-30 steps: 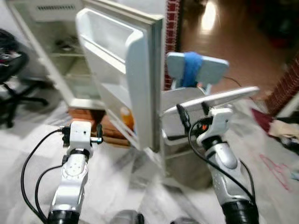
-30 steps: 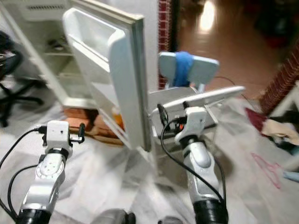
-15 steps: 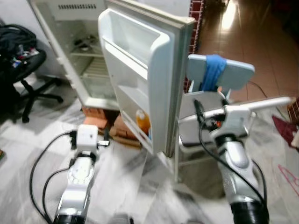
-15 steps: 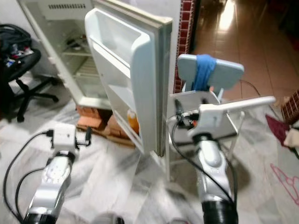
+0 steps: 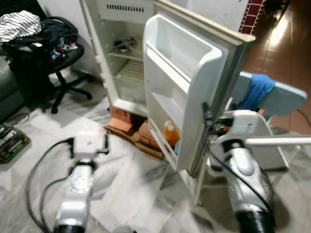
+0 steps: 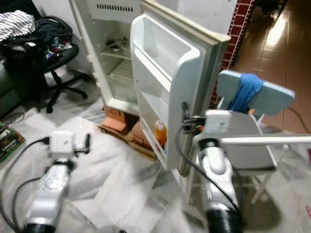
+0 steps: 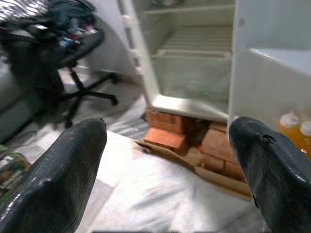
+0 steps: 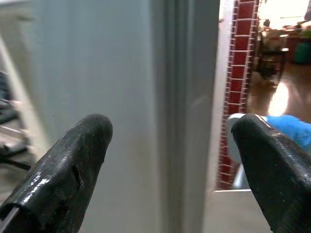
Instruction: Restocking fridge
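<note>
So I'm standing on a white-grey marble floor [image 5: 131,194] in front of a small white fridge [image 5: 121,58] with its door [image 5: 194,87] swung wide open toward me. The fridge sits up on red bricks [image 5: 121,121], with a strip of cardboard [image 6: 127,141] lying just in front of them. Off to my left there's a black office chair [image 5: 58,63] piled with clothes, a striped one on top. On my right, a light blue chair [image 6: 252,131] with a blue cloth [image 6: 243,94] draped over its back, then a red brick pillar [image 6: 241,22] and a shiny brown floor [image 5: 286,48] beyond.

The stock so far: an orange bottle [image 5: 170,136] standing in the lowest door shelf. The upper door bins look bare, and the wire shelves inside hold a small dish high up.

My left gripper [image 7: 167,160] hangs low over the floor, fingers spread wide apart and holding nothing. Its wrist camera picks up the bricks close up and a second bottle cap beside the orange one, which my head view doesn't make out. My right gripper [image 8: 170,170] is up at the door's outer edge, fingers parted and holding nothing, with the door's grey edge right between them in the wrist view.
</note>
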Available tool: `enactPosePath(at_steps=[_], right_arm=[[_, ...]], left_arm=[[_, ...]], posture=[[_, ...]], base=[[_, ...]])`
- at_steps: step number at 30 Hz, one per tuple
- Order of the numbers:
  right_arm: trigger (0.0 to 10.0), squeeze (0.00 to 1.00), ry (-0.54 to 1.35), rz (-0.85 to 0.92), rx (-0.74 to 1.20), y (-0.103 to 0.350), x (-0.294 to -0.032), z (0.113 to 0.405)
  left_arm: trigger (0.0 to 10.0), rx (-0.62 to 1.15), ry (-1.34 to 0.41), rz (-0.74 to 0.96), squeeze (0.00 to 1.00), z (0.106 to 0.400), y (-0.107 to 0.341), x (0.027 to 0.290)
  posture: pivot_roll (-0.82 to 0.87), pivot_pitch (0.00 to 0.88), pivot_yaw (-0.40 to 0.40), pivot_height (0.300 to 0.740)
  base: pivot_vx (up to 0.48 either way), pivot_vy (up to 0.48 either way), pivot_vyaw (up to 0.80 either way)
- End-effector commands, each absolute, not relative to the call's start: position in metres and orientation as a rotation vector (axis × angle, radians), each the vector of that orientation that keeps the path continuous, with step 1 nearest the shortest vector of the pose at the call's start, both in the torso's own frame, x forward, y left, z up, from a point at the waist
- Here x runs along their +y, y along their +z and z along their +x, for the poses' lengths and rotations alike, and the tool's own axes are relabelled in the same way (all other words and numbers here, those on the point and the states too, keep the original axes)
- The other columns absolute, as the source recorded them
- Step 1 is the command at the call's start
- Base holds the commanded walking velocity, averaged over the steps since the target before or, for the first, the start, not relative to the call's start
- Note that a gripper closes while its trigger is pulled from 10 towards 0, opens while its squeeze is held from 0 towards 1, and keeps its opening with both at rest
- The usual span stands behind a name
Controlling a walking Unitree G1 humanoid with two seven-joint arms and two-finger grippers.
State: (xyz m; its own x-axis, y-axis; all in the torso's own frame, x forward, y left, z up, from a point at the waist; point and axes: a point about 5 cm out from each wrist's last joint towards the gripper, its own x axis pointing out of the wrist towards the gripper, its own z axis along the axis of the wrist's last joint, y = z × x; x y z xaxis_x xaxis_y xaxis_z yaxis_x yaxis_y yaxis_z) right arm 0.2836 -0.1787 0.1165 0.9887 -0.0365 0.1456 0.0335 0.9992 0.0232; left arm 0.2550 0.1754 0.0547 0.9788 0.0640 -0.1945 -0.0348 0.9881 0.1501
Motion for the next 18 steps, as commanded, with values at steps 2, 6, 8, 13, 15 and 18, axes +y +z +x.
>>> enactPosePath(at_steps=[2, 6, 8, 13, 15, 18], right_arm=[[10.0, 0.00, -0.044, 0.020, -0.150, 0.117, -0.177, 0.283], [10.0, 0.00, -0.088, 0.022, -0.152, 0.119, -0.181, 0.289], [10.0, 0.00, -0.091, 0.024, -0.156, 0.121, -0.182, 0.292], [10.0, 0.00, -0.065, 0.061, -0.184, 0.132, -0.179, 0.309], [10.0, 0.00, -0.062, 0.085, -0.189, 0.136, -0.178, 0.316], [10.0, 0.00, -0.037, 0.123, -0.194, 0.143, -0.168, 0.330]], left_arm=[[10.0, 0.219, 0.065, 0.154, 0.00, 0.253, 0.052, 0.180], [10.0, 0.228, 0.064, 0.153, 0.00, 0.252, 0.051, 0.179], [10.0, 0.230, 0.064, 0.154, 0.00, 0.252, 0.051, 0.179], [10.0, 0.235, 0.058, 0.153, 0.00, 0.251, 0.050, 0.179], [10.0, 0.237, 0.057, 0.153, 0.00, 0.251, 0.050, 0.178], [10.0, 0.242, 0.055, 0.155, 0.00, 0.251, 0.050, 0.179]], posture=[[0.00, 0.000, 0.048, 0.740], [0.00, 0.000, 0.049, 0.740], [0.00, 0.000, 0.048, 0.740], [0.01, 0.000, 0.050, 0.740], [0.01, 0.000, 0.051, 0.740], [0.01, 0.000, 0.052, 0.740]], base=[[0.000, 0.000, 0.00], [0.000, 0.000, 0.00], [0.000, 0.000, 0.00], [0.000, 0.000, 0.00], [0.000, 0.000, 0.00], [0.000, 0.000, 0.00]])
